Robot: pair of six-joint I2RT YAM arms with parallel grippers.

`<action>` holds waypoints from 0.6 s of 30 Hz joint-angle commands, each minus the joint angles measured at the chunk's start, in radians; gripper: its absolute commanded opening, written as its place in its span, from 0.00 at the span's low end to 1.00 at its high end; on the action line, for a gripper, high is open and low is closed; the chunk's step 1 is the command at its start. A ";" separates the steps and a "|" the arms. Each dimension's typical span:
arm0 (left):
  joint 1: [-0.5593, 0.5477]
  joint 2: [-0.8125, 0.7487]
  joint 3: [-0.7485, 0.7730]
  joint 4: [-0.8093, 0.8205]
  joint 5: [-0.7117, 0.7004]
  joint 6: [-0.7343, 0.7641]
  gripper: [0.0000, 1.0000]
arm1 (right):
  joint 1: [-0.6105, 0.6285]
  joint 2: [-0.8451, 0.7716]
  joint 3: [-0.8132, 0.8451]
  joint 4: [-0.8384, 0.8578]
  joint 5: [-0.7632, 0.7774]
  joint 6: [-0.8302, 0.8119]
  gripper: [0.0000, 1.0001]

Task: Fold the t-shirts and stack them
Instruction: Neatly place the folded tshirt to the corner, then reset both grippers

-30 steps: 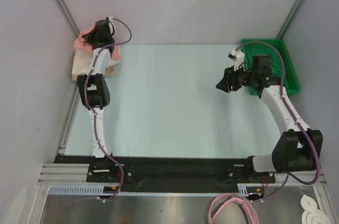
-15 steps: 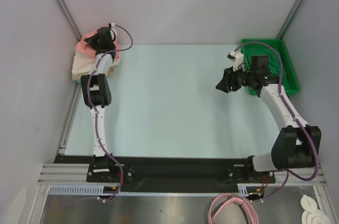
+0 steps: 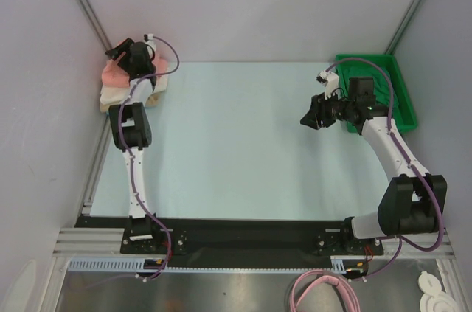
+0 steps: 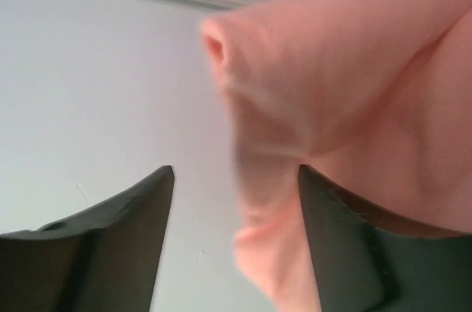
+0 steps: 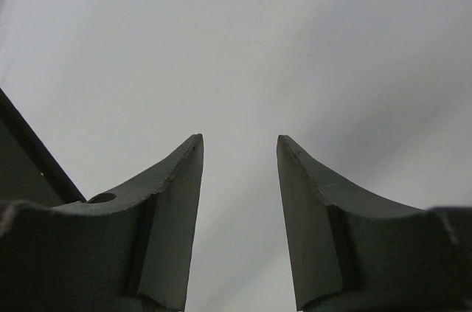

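The top camera hangs above and behind my bases, looking down and forward over the whole table (image 3: 243, 150), with both my arms seen small. The one on my left wrist looks out between the fingers of my left gripper (image 4: 236, 168), so near the salmon-pink t-shirt (image 4: 354, 83) that the cloth blurs; the top view shares that shirt, at its far left. My right wrist camera looks out past my right gripper (image 5: 240, 136) at plain grey, which I cannot match to the top view.
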State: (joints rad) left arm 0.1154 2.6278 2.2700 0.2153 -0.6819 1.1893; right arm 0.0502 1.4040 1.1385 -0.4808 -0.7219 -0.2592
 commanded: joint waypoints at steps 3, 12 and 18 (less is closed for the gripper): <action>-0.037 -0.146 -0.226 0.358 -0.064 0.088 0.96 | -0.006 -0.010 0.000 0.010 -0.008 -0.011 0.50; -0.264 -0.697 -0.713 0.311 -0.047 -0.279 1.00 | -0.026 -0.086 -0.071 0.121 -0.002 0.017 0.71; -0.342 -1.055 -0.874 -0.179 0.252 -0.819 1.00 | -0.039 -0.212 -0.227 0.403 0.119 0.084 1.00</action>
State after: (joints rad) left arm -0.2569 1.7428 1.4326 0.2710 -0.6060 0.7448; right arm 0.0204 1.2678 0.9546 -0.3077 -0.6785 -0.2234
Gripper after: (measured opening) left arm 0.996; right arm 0.980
